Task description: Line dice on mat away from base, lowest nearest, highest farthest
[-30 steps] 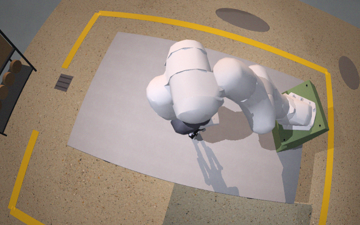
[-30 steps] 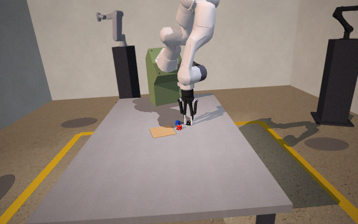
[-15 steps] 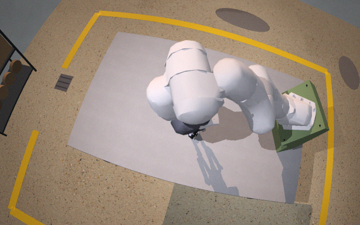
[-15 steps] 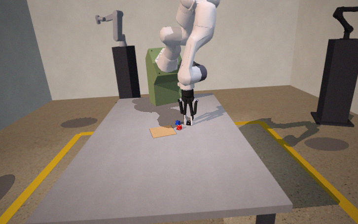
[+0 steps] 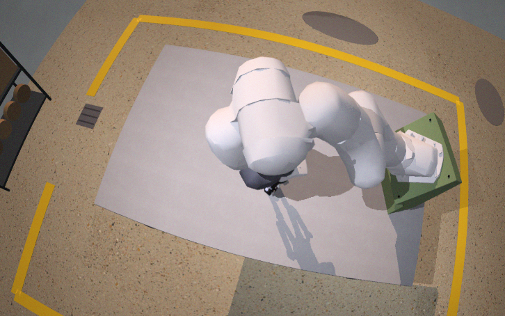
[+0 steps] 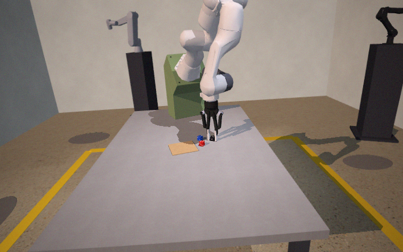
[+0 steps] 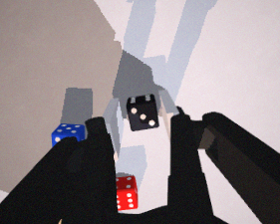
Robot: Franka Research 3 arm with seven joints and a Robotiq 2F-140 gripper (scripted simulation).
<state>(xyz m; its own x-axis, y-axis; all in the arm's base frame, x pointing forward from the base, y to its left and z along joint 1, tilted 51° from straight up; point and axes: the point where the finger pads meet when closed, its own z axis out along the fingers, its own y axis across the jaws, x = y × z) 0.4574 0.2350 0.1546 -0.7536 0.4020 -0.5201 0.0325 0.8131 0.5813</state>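
The black die (image 6: 212, 137) (image 7: 142, 113) stands on the table between the fingertips of my gripper (image 6: 211, 139) (image 7: 140, 108). The gripper is partly open, with a gap visible beside the die in the wrist view. The die's large visible face shows three pips there. The red die (image 6: 201, 143) (image 7: 130, 193) lies on the table between the black die and the mat, with a six-pip face visible. The blue die (image 6: 200, 137) (image 7: 69, 130) lies behind the red one, a five-pip face visible. The tan mat (image 6: 182, 148) lies flat, with no die on it. The arm hides dice and mat in the top view.
The green base block (image 5: 423, 195) (image 6: 186, 103) stands at the far end of the grey table (image 5: 160, 156) (image 6: 177, 193) in the exterior view. The red and blue dice are close to the fingers on the mat side. A shelf (image 5: 19, 129) stands beyond the table in the top view.
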